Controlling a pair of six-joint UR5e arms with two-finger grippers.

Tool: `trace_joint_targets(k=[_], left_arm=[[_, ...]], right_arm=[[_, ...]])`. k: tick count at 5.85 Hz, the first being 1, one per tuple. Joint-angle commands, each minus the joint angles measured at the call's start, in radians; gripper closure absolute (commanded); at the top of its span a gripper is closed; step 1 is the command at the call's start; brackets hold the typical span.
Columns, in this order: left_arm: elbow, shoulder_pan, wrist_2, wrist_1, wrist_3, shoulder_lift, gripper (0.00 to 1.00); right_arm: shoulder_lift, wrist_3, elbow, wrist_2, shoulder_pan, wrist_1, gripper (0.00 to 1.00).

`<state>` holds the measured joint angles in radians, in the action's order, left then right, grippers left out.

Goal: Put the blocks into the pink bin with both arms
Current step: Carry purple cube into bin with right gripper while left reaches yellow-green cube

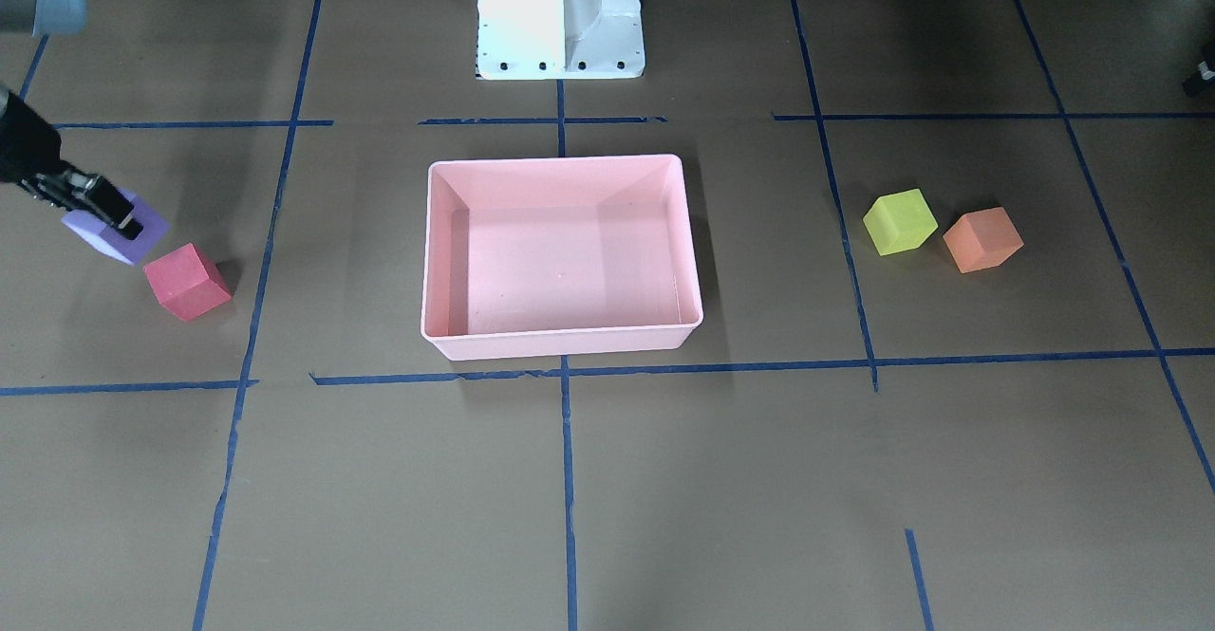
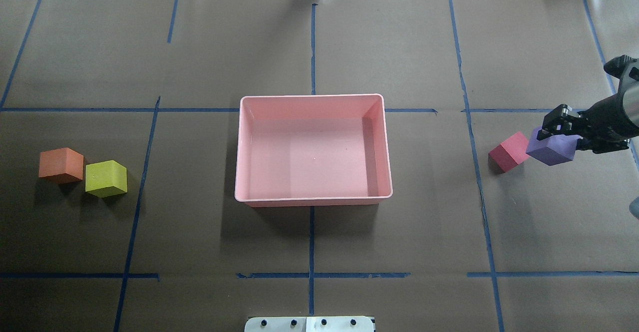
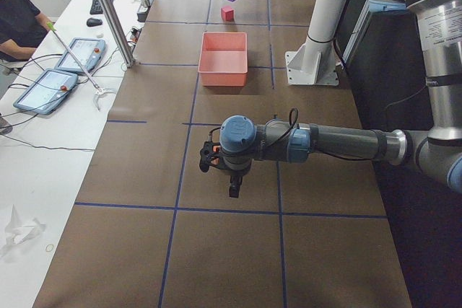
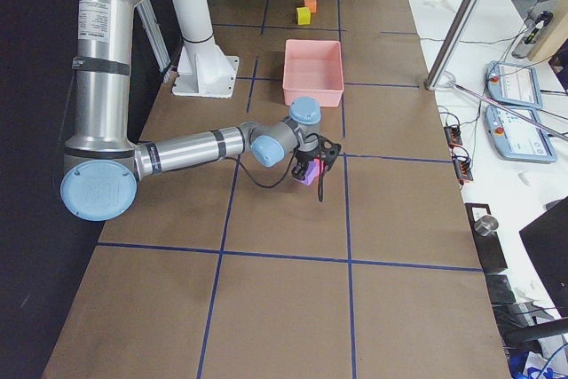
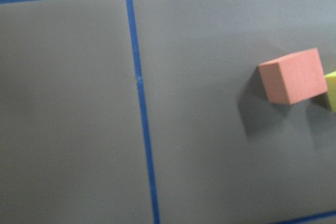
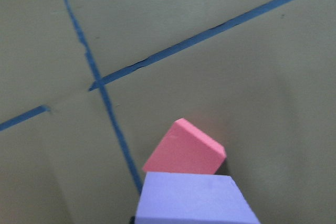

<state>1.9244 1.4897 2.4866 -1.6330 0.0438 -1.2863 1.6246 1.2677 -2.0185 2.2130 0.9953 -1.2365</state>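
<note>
My right gripper [image 2: 559, 135] is shut on the purple block [image 2: 551, 150] and holds it right beside the red block [image 2: 508, 152], to the right of the pink bin [image 2: 312, 96]. In the right wrist view the purple block [image 6: 194, 200] sits in front of the red block [image 6: 184, 150]. The yellow-green block [image 2: 105, 178] and the orange block [image 2: 61, 164] lie side by side left of the bin. The bin has nothing in it. My left gripper [image 3: 232, 187] shows only in the exterior left view, and it is open. The left wrist view shows the orange block [image 5: 292, 76].
The white pedestal base [image 1: 560, 14] stands in front of the bin. Blue tape lines [image 2: 312, 42] divide the brown table into squares. Tablets and cables lie on a side table [image 3: 65, 70] beyond the table's far edge, with a metal post [image 3: 108, 12] nearby.
</note>
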Motion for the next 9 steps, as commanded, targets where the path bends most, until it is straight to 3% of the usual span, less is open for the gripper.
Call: trace_joint_targets(k=[1,2,4,5,6,7,8,9], left_arm=[[-0.001,-0.203,0.0,-0.272,0.283,-0.004,0.0],[-0.001,-0.285,-0.006,-0.351,0.521,-0.057,0.0],[0.001,-0.354,-0.012,-0.381,0.773,-0.134,0.0],[-0.002,-0.421,-0.018,-0.389,0.876,-0.181,0.0],[-0.004,-0.513,-0.132,-0.384,0.945,-0.195,0.0],[-0.004,-0.579,-0.196,-0.384,0.987,-0.199,0.0],[-0.028,-0.63,-0.25,-0.384,1.001,-0.212,0.0],[-0.053,-0.698,-0.335,-0.38,1.069,-0.256,0.0]], right_arm=[[-0.154,0.161,-0.085,-0.009,-0.09,-0.078,0.97],[-0.275,0.286,-0.069,-0.028,-0.186,-0.124,0.97],[-0.595,0.448,0.079,-0.253,-0.363,-0.298,0.96],[-0.659,0.51,0.157,-0.336,-0.415,-0.291,0.96],[-0.669,0.512,0.179,-0.384,-0.459,-0.288,0.95],[-0.67,0.51,0.21,-0.419,-0.493,-0.29,0.29],[-0.669,0.512,0.213,-0.467,-0.513,-0.291,0.0],[-0.657,0.51,0.175,-0.466,-0.511,-0.299,0.0]])
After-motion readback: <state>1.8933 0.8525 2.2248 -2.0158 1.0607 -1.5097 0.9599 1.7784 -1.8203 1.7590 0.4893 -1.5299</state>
